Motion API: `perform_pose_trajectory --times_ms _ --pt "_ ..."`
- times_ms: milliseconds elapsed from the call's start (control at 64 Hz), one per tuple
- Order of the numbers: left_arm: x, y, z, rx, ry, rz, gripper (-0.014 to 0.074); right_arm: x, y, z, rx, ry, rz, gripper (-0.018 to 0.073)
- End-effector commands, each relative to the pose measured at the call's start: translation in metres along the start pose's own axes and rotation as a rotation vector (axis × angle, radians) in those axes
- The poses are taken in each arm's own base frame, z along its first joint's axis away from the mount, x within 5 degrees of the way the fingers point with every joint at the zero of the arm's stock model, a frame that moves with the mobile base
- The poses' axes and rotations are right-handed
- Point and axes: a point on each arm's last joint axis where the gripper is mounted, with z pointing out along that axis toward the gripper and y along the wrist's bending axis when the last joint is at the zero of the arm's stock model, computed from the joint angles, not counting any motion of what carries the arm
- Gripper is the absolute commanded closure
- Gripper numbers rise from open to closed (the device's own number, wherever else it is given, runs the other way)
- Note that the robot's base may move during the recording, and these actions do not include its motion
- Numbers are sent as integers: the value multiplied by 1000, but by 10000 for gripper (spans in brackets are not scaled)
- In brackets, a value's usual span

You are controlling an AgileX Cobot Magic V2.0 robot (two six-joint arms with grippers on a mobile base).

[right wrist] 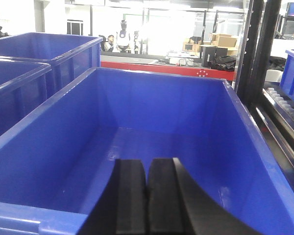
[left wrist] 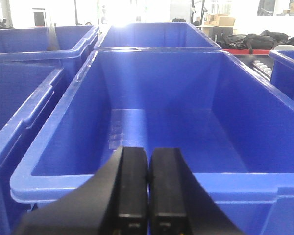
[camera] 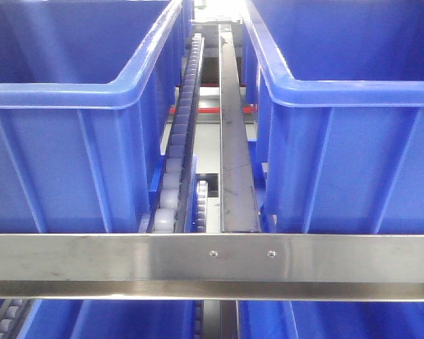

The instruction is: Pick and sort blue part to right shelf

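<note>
The blue part is out of view in every frame. The right shelf shows in the front view as a flat steel front rail point(camera: 127, 258) with two screws, roller tracks point(camera: 177, 162) and a steel divider bar point(camera: 234, 141) between two big blue bins. My left gripper point(left wrist: 148, 157) is shut with nothing between its black fingers, hovering at the near rim of an empty blue bin point(left wrist: 137, 183). My right gripper point(right wrist: 148, 169) is also shut and empty, held over the near end of another empty blue bin point(right wrist: 264, 161). Neither gripper appears in the front view.
Large open-top blue bins stand left point(camera: 71, 92) and right point(camera: 353, 92) of the tracks, with more bins on the level below point(camera: 127, 321). Further bins sit left of each wrist view point(left wrist: 19, 98) point(right wrist: 19, 73). A dark upright post point(right wrist: 257, 44) stands right of the right arm's bin.
</note>
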Motion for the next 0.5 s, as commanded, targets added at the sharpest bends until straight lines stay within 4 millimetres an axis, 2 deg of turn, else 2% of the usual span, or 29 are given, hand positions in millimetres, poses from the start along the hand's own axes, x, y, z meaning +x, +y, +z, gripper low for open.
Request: perform_pose_trajectory --times_ms 0,312,484 --pt "-13 1 0 -18 -90 -18 461 -17 0 1 -2 -112 -15 486" --pt "3 2 -12 -21 -143 20 461 -17 0 1 -2 -112 -15 486" --pt "26 3 -11 -22 -113 2 461 -17 0 1 -2 -112 -15 486"
